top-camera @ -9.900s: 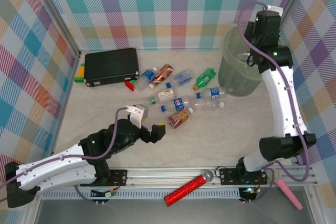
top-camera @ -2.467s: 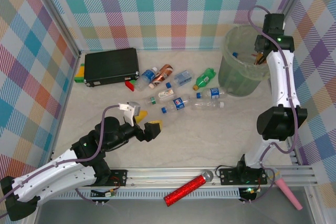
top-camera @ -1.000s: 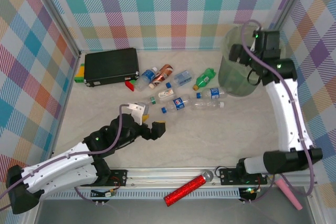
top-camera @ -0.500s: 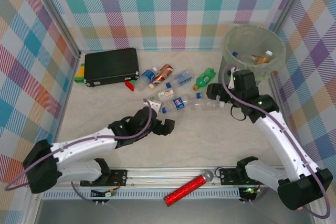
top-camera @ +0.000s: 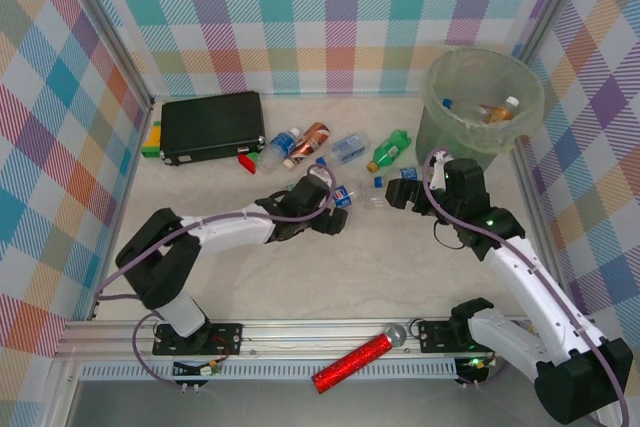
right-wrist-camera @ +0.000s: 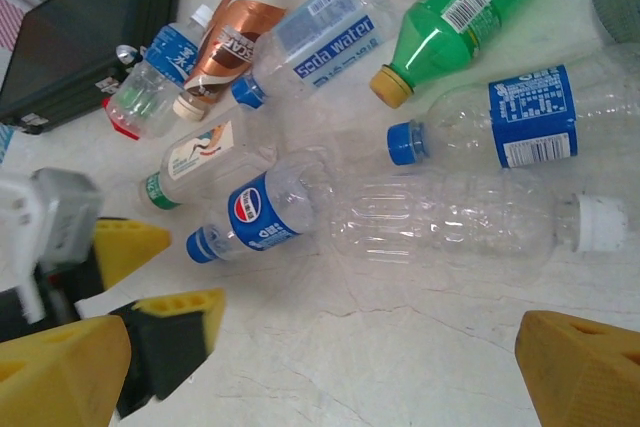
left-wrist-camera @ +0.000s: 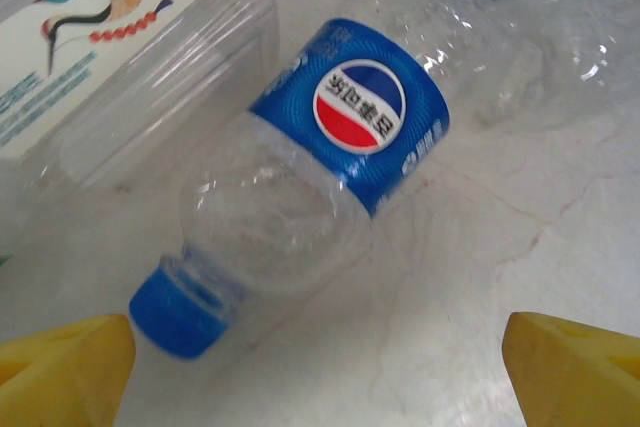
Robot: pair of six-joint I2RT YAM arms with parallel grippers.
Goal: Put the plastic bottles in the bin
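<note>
Left end effector dropped in, open over the Pepsi bottle on the desk; right end effector swung down from the bin, open too. Probably light, crushy: grab the label.

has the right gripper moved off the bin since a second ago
Yes. The right gripper has left the bin rim and come nearer and to the left, now well above the bottles on the table.
</note>
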